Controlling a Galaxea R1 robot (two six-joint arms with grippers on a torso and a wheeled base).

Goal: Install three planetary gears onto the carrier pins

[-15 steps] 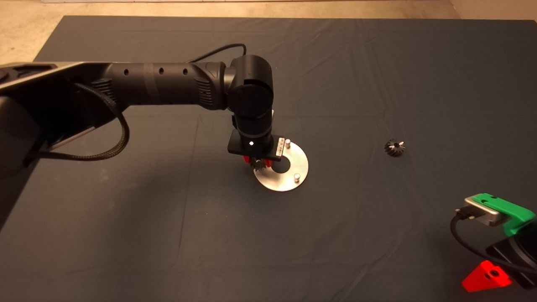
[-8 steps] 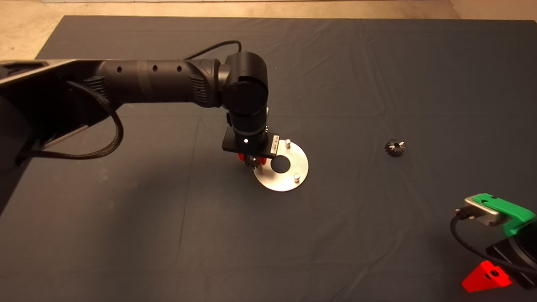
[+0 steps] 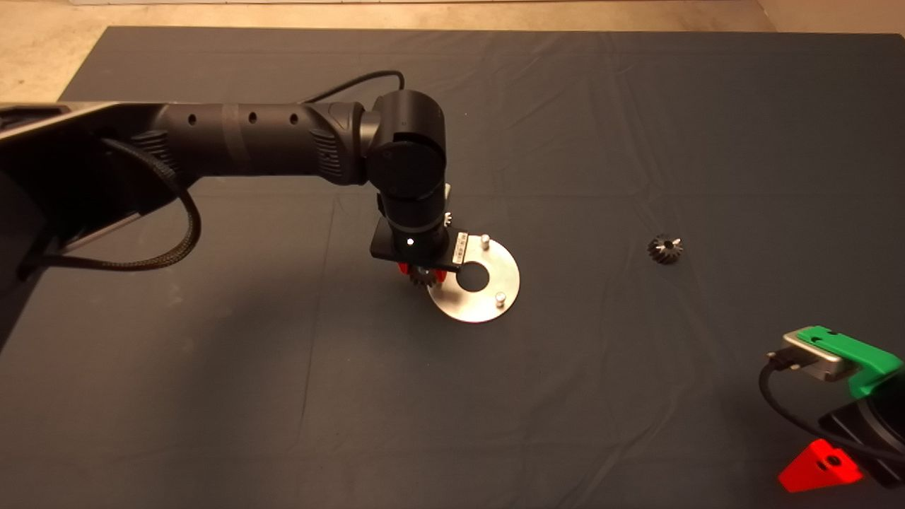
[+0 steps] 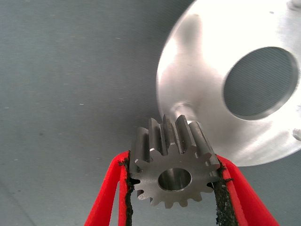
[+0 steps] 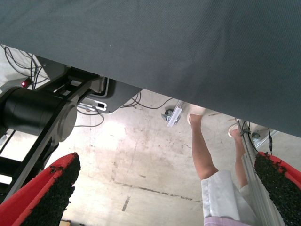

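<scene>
**Count of what is in view**

Gears: three. One planetary gear (image 4: 173, 172) sits between the left gripper's (image 3: 423, 274) two red fingers (image 4: 109, 193), and a second gear (image 3: 664, 249) lies alone on the mat (image 3: 636, 127), well apart from the disc (image 3: 488, 304), and a third is partly hidden behind the left gripper.

Discs: one, with one large centre hole.

Carrier pins: two stand clear in the head view (image 3: 485, 240) (image 3: 500, 298); a third (image 4: 184, 112) shows in the left wrist view, just beside the held gear.

Grippers: two, the right gripper (image 3: 824, 463) at the lower right edge.

Persons: one, two legs (image 5: 207, 155) beyond the desk
</scene>
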